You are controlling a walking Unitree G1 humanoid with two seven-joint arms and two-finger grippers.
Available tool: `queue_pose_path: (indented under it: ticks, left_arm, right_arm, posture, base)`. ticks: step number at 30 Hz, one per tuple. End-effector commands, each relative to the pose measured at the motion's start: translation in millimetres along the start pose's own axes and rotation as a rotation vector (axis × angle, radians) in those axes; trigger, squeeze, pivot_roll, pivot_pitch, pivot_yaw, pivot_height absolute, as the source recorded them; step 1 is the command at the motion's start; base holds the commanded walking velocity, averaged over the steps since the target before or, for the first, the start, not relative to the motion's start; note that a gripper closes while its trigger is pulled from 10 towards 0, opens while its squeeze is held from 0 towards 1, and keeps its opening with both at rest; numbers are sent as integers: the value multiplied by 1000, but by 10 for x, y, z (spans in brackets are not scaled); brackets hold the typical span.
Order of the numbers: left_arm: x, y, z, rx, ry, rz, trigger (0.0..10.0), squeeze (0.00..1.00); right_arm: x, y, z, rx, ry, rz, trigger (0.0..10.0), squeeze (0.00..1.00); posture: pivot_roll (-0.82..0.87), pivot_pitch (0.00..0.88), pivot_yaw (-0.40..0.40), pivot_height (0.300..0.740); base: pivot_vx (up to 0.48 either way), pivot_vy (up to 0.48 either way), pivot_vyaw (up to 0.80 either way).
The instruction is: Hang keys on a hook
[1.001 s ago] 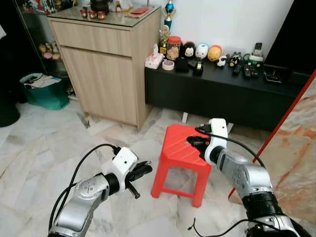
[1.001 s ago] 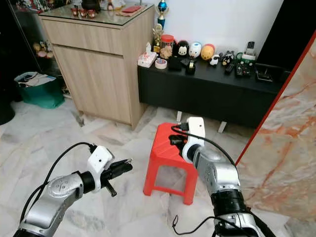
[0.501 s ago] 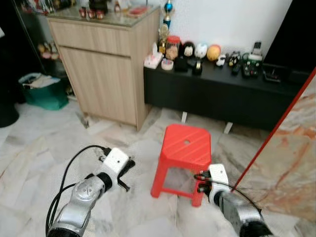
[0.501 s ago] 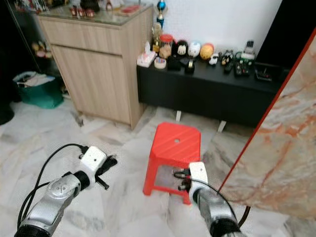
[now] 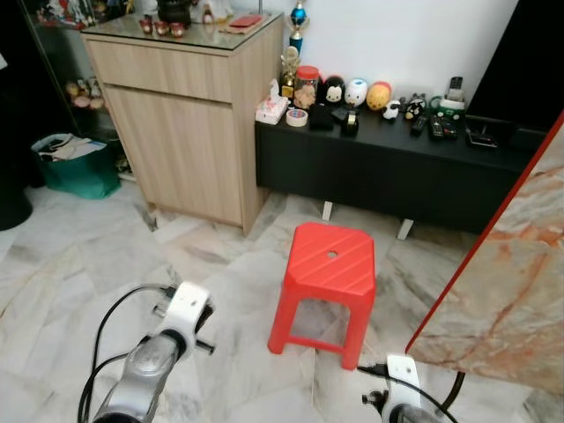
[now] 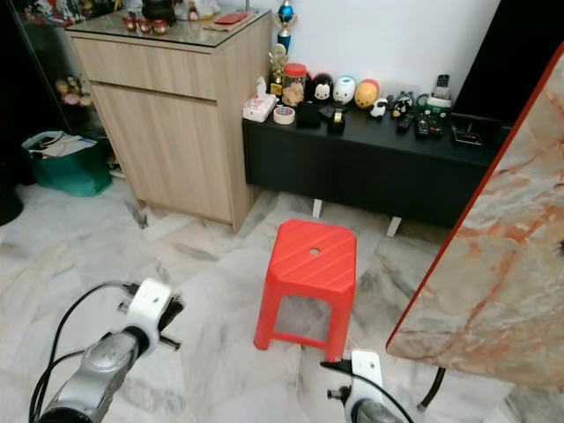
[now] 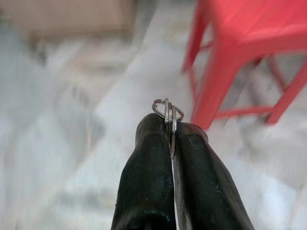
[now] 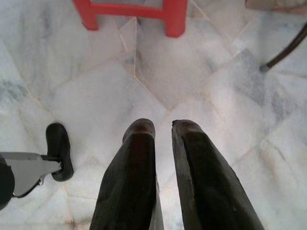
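A silver key ring (image 7: 168,110) pokes out from between the two black fingers of my left gripper (image 7: 169,125), which is shut on it; the rest of the keys is hidden by the fingers. That arm (image 5: 181,310) hangs low at my left over the marble floor, left of the red stool (image 5: 328,264). My right gripper (image 8: 163,125) points down at the floor tiles near the stool's legs (image 8: 175,19), its fingertips a narrow gap apart with nothing between them. Its wrist (image 5: 402,394) sits at the bottom edge of the left eye view.
A wooden cabinet (image 5: 189,132) stands at the back left beside a low black console (image 5: 397,172) with toys and remotes. A marble tabletop with a red edge (image 5: 511,291) juts in at the right. A green bag (image 5: 75,167) lies far left. A dark foot-like part (image 8: 60,148) rests on the floor.
Both arms have dropped. The right gripper left the stool's top and sank to the floor side; the left arm lowered and pulled back, still pinching the keys.
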State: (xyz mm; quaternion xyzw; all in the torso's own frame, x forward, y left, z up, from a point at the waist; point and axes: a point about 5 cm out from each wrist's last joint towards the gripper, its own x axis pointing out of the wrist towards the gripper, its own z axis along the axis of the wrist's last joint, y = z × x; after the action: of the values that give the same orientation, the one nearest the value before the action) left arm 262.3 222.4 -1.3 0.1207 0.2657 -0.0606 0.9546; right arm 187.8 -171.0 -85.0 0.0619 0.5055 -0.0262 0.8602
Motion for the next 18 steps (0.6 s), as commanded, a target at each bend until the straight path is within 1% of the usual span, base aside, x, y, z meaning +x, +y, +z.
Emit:
queue_pose_path:
  ticks: [1,5,6,9,12,14,18]
  left_arm:
    - [-57,117,-236,-22,101,65,10000,0]
    - [-182,161,-582,-56,224,101,10000,0]
    - [-234,151,-720,-72,277,114,10000,0]
    - [-328,103,-930,-96,357,124,10000,0]
    - [-361,65,-1009,-109,388,133,10000,0]
    - [-365,13,-1043,-118,397,132,10000,0]
    - [-368,-50,-1073,-110,411,120,10000,0]
  right_arm:
    - [-1,-9,0,11,-17,-8,10000,0]
    - [-12,-17,-141,7,-3,-9,10000,0]
    - [-18,-29,-201,6,5,-13,10000,0]
    - [-29,-60,-281,-13,24,-20,10000,0]
    - [-36,-83,-312,-5,27,-30,10000,0]
    - [-32,-69,-296,-15,26,-32,10000,0]
    - [-31,-60,-299,-17,27,-34,10000,0]
  posture:
    - [68,0,-70,740]
    - [62,0,-68,740]
    - [58,0,-68,740]
    - [43,0,-66,740]
    - [44,0,-65,740]
    - [46,0,-65,740]
    - [43,0,-60,740]
  base:
    - [0,0,0]
    - [0,0,0]
    - [0,0,0]
    - [0,0,0]
    - [0,-173,0]
    - [0,-300,0]
    - [0,-373,0]
